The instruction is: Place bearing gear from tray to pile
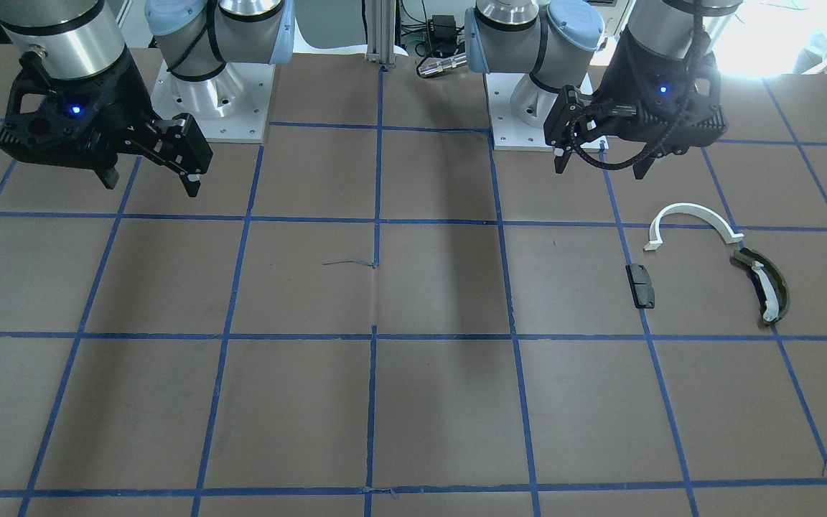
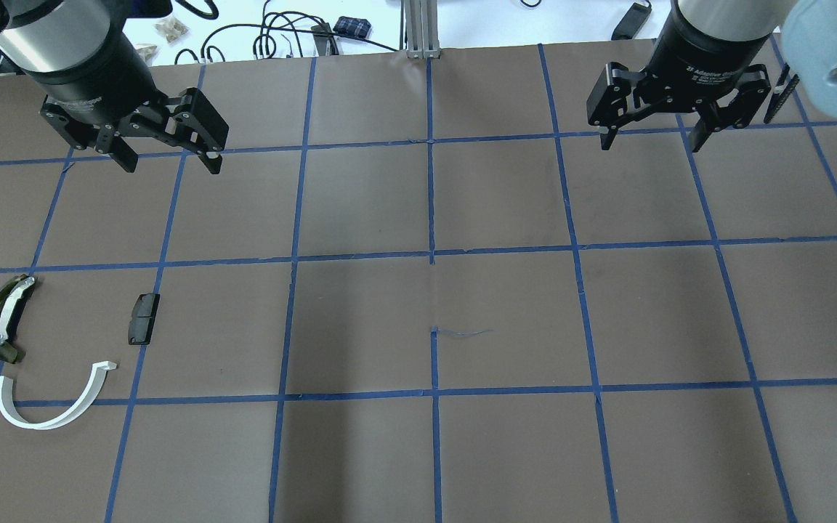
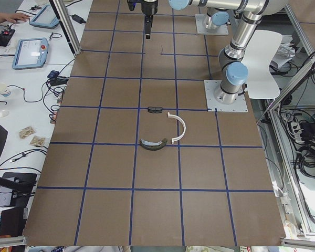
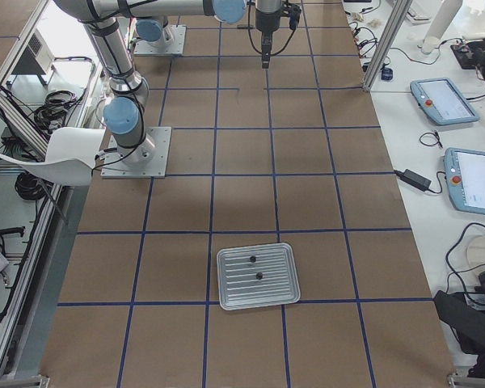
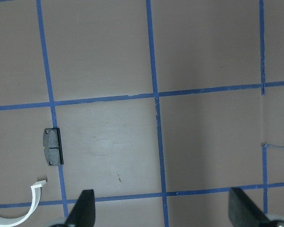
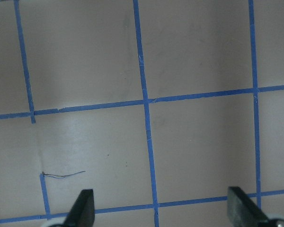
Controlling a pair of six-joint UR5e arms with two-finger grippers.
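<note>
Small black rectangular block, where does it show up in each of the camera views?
Exterior front-facing: small black rectangular block, right of centre, against a blue tape line.
Overhead exterior: left side, mid-height.
Exterior left: centre, slightly above the middle.
Exterior right: not in it.
Left wrist-mounted: left, below mid-height.
Right wrist-mounted: not in it.
Shared landmark: the white half-ring arc lying near it, not touching.

The brown table [image 2: 506,196] carries a grid of blue tape [image 2: 360,256]. A thin thread [image 2: 466,333] lies near its centre. A blue-edged tablet [image 4: 474,179] rests on the white side bench [image 4: 404,121].
</note>
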